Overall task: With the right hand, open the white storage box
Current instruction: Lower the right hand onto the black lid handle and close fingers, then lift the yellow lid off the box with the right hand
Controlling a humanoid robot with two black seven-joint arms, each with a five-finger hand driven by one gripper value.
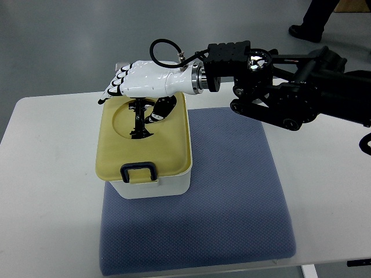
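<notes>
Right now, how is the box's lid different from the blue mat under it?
The lid is pale yellow and smooth; the mat is blue and dotted. The lid is smaller and carries a dark latch; the mat is wider and bare. The right hand hovers over the lid, not the mat. Both have rounded corners.

A single top view looks steeply down from the robot's side, fairly near, onto the table (pixel 52 133).

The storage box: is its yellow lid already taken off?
No, the yellow lid lies closed on the white storage box, its dark latch down at the front.
</notes>
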